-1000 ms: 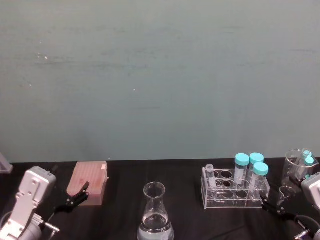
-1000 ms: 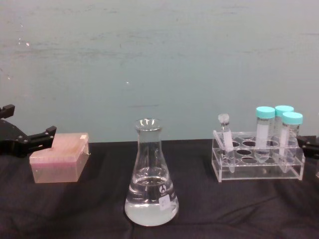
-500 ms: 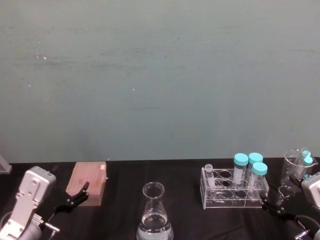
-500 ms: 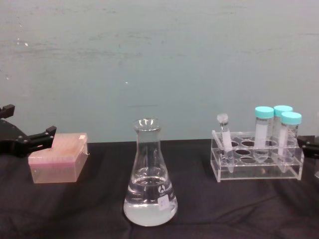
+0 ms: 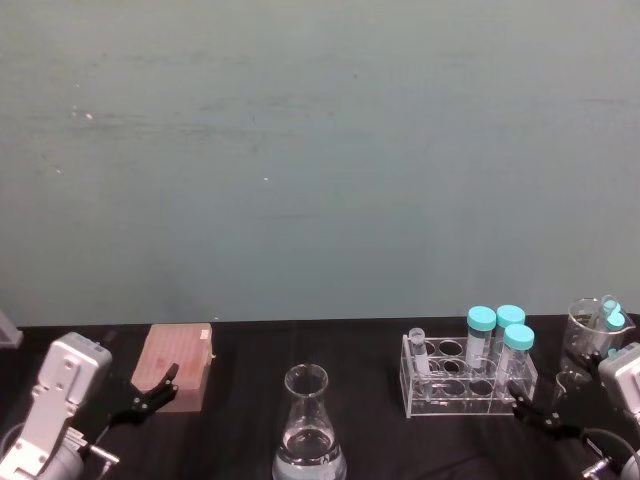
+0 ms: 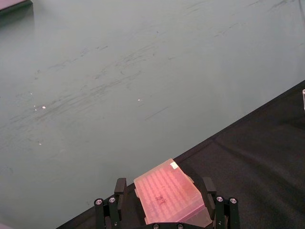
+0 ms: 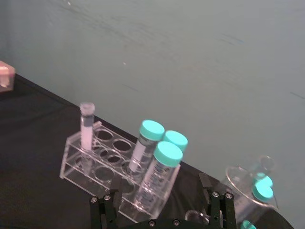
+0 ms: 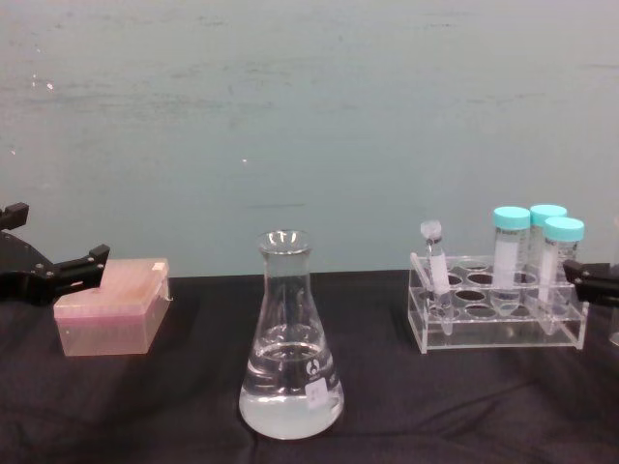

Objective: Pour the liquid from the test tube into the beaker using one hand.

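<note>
Right gripper [image 5: 537, 412], spread, hovers near almost upright test tube [image 8: 437, 271].

On the table [image 8: 174, 416], the beaker [image 8: 290, 338] stands front and centre; right of it, the test tube [image 8: 435, 263] sits at the left end of the rack [image 8: 498, 333]; a box [image 8: 104, 317] lies far left.

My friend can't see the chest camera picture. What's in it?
A glass beaker holding clear liquid stands in the middle of a black table. On the right, a small test tube sits in a clear rack beside the right claw; the left claw is by a pink box.
</note>
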Tool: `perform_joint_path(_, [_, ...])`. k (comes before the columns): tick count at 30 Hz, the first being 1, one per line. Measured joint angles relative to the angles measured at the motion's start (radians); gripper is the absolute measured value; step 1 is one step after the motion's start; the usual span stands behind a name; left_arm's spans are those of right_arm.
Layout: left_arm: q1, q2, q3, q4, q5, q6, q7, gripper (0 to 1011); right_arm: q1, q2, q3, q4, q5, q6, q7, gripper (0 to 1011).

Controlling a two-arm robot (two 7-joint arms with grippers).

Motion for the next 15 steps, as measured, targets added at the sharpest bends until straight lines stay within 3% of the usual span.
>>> perform_joint_path(7, [0.0, 0.0, 0.0, 0.0, 0.0, 0.0, 0.0, 1000, 0.022, -0.024, 0.002, 0.001, 0.005, -0.016, 0.061, 1002])
perform_joint_path(15, [0.0, 0.0, 0.0, 0.0, 0.0, 0.0, 0.0, 1000, 0.071, -0.065, -0.023, 0.0, 0.007, -0.025, 0.158, 1002])
